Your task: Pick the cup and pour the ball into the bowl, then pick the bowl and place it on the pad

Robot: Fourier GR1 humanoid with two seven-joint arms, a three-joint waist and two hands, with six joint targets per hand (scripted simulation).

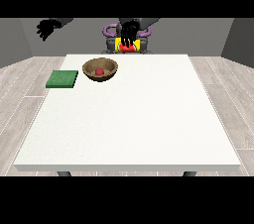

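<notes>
A brown wooden bowl point(99, 69) stands on the white table point(129, 119) at its far left, with a red ball point(99, 72) lying inside it. Flat on the table just left of the bowl is a green pad point(62, 79). The hand at the view's right point(129, 28) is raised beyond the table's far edge. Its fingers hang down, curled over a yellow cup point(119, 45) that shows some red. The hand at the view's left point(46, 28) hovers high, above and left of the pad, with fingers spread and nothing in them.
The robot's torso with purple parts point(107, 31) stands behind the table's far edge. Grey floor surrounds the table on all sides.
</notes>
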